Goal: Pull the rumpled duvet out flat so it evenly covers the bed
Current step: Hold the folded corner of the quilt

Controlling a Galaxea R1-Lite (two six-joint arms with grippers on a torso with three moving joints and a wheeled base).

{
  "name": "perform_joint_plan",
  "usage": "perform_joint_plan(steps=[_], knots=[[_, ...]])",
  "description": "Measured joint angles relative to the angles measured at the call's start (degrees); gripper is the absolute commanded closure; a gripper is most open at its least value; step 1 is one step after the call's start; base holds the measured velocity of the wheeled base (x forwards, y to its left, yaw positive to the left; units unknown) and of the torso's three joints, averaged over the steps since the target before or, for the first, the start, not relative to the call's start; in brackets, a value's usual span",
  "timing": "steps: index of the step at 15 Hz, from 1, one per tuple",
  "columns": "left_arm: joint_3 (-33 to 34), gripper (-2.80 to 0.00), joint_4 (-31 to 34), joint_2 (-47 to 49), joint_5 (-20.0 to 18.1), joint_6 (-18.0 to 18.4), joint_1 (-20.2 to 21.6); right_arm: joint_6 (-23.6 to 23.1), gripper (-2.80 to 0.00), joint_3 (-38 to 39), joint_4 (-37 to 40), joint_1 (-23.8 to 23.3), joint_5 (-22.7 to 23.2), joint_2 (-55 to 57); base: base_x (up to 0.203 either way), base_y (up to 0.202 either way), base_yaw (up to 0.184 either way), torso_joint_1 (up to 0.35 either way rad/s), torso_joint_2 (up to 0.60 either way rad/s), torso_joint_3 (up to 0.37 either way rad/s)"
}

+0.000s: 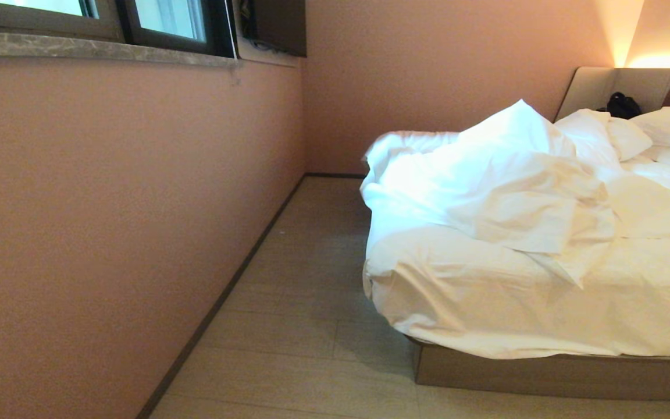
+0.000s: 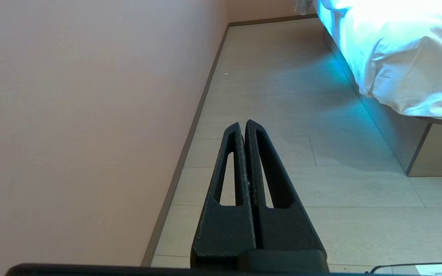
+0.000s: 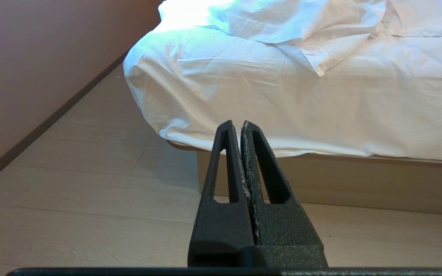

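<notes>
While duvet (image 1: 521, 174) bunches mid-bed (image 1: 544, 372) | floor (image 1: 312, 279) alongside | both fingers closed, empty

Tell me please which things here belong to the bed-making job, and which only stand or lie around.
Belong to the job:
- rumpled puffy white duvet, heaped on the bed
- wide low bed with tan wooden base
- left gripper, shut, over the floor
- right gripper, shut, facing the bed

Just around:
- plump white pillows
- small black object by the headboard
- dark-framed window
</notes>
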Motion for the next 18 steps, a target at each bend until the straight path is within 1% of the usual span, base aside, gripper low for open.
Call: perform_joint_plan(steps=[18], knots=[[0.0,0.0,0.1,0.0,-0.1,0.1,0.0,0.0,0.0,0.0,0.0,0.0,0.0,0.0,0.0,0.0,0.0,0.0,0.0,0.0]])
